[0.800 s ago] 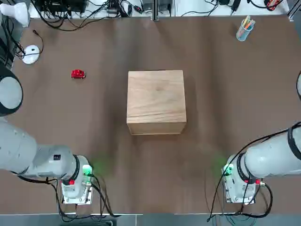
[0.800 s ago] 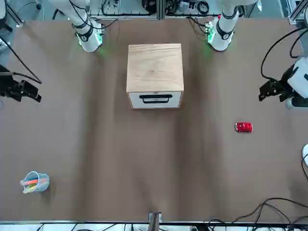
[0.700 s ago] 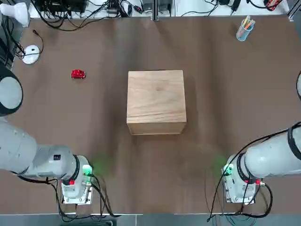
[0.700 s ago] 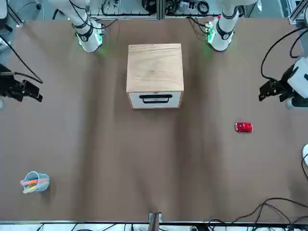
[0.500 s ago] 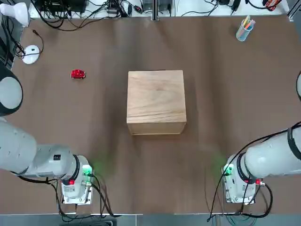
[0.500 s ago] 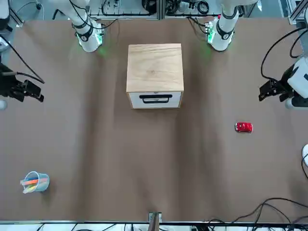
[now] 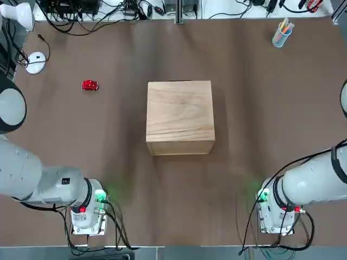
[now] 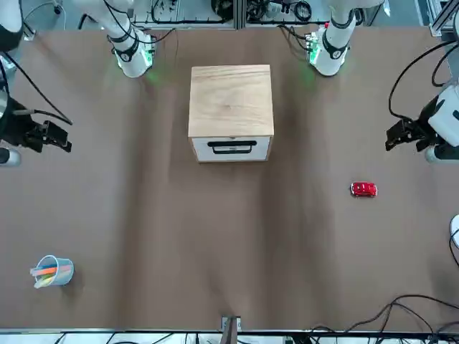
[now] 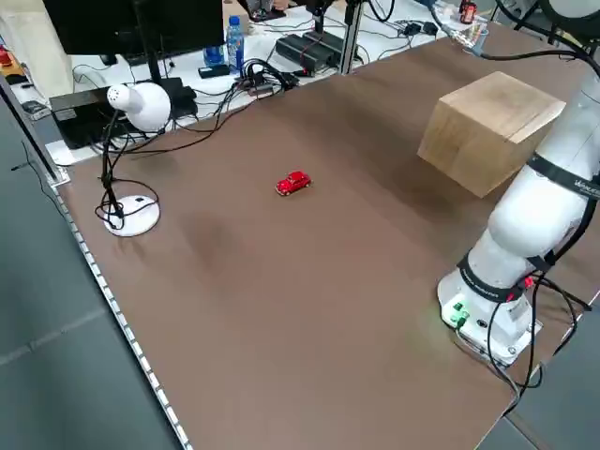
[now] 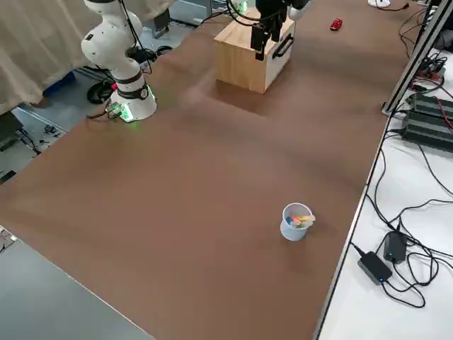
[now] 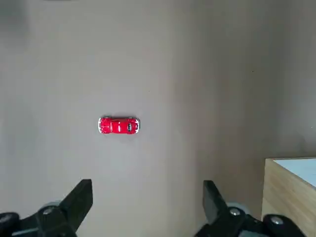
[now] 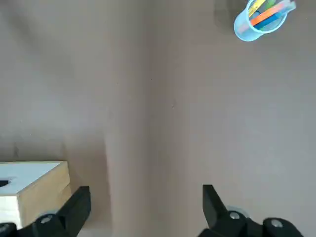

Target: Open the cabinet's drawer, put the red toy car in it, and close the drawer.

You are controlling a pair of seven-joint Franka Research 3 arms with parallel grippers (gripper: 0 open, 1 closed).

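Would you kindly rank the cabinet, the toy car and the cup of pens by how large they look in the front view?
1. The cabinet
2. The cup of pens
3. The toy car

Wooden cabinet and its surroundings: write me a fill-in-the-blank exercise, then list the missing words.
The cabinet's drawer is currently ____.
The toy car on the table is coloured ____.
The handle on the drawer is coloured ____.
The light blue cup holds several ____.

Missing words: closed; red; black; markers
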